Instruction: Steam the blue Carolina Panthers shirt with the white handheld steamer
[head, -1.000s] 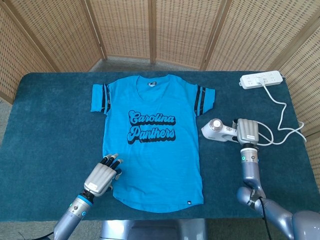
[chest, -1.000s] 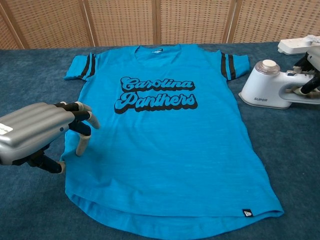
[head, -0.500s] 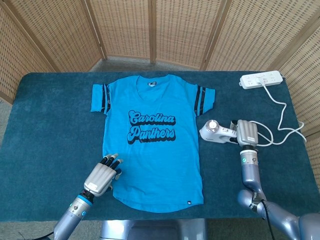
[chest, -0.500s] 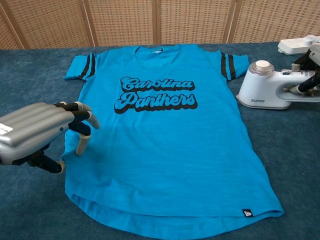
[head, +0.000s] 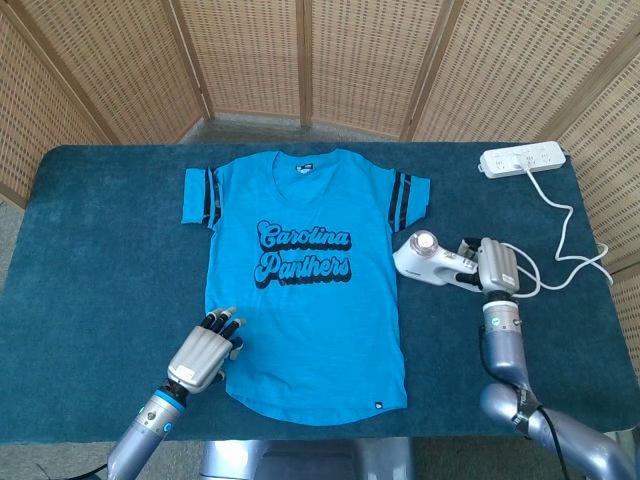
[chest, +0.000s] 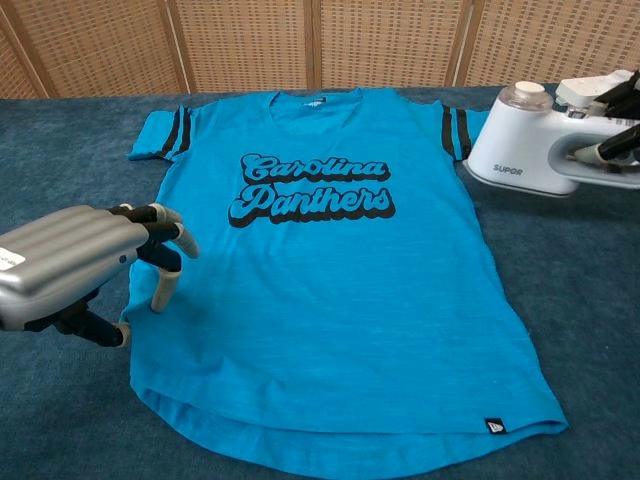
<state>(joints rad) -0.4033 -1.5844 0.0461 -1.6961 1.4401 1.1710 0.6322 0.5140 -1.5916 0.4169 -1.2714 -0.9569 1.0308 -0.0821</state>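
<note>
We note that the steamer (head: 432, 259) has moved since the earlier frames: it now sits higher and closer to the shirt (head: 303, 275), its nose just beside the striped sleeve in the chest view, where a second ago it stood on the tabletop (head: 90, 260) further off. The right hand (head: 496, 266) grips the steamer's handle and has travelled with it. The left hand (head: 207, 352) has not shifted; it rests at the shirt's left side edge, fingers (chest: 160, 288) curled downward onto the fabric, holding nothing.

In the chest view we see only fingertips of the right hand at the frame edge; the rest is cut off. The steamer is lifted clear of the tabletop. The small tag at the hem is too small to read.

The shirt lies flat, print up, on a dark teal cloth covering the tabletop. A white power strip (head: 522, 159) lies at the far right corner, its cord (head: 566, 225) running toward the steamer. Woven wicker screens (head: 300, 55) enclose the area behind.
</note>
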